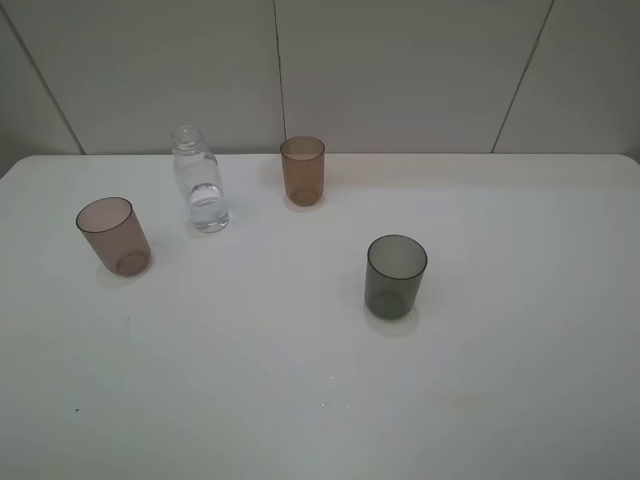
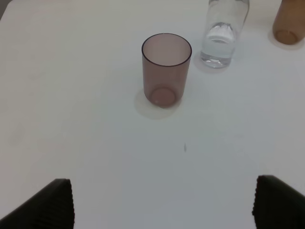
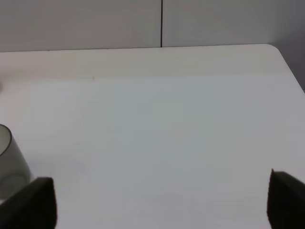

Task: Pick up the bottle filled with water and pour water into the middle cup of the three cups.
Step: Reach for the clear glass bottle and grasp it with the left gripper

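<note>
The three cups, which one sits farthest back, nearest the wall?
The amber-brown cup, just right of the bottle. The pinkish cup and the smoky-grey cup both stand farther forward.

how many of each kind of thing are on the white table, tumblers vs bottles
translucent plastic tumblers: 3 - pinkish-mauve tumbler, amber-brown tumbler, dark smoky-grey tumbler
clear capless plastic bottle holding water: 1
total: 4
</note>
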`<state>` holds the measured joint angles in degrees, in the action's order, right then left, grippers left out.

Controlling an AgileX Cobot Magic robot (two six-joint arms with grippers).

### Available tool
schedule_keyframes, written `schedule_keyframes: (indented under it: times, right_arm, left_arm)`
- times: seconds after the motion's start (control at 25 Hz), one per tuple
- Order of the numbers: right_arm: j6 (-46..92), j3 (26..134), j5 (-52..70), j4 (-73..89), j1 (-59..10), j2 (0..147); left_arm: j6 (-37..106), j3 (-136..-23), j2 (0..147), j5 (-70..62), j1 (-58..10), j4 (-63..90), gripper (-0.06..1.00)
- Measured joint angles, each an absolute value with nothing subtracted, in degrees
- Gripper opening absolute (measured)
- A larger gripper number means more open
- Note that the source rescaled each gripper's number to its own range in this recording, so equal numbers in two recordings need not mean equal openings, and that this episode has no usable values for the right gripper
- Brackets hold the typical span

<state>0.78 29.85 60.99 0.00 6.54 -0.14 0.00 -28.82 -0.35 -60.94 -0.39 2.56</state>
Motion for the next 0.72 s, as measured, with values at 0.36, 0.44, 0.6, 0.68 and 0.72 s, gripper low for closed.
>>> schedule_keyframes:
  times: [0.36,0.44,0.6,0.68,0.72]
  right_arm:
    - [0.8,29.8,61.0,0.0,6.5,-0.1]
    - [0.8,29.8,61.0,0.0,6.5,-0.1]
    - [0.8,29.8,61.0,0.0,6.5,-0.1]
    - [0.8,29.8,61.0,0.0,6.5,-0.1]
    - [0.8,29.8,61.0,0.0,6.5,-0.1]
  left_arm:
    - [0.0,-28.8,-0.4,-60.9,-0.4,2.6,0.87]
    - [0.0,-28.8,-0.4,-60.9,-0.4,2.6,0.87]
    - [0.0,-28.8,-0.4,-60.9,-0.4,2.6,0.87]
    - [0.0,-28.8,-0.4,-60.9,-0.4,2.6,0.87]
    - [0.0,-28.8,-0.4,-60.9,-0.4,2.6,0.87]
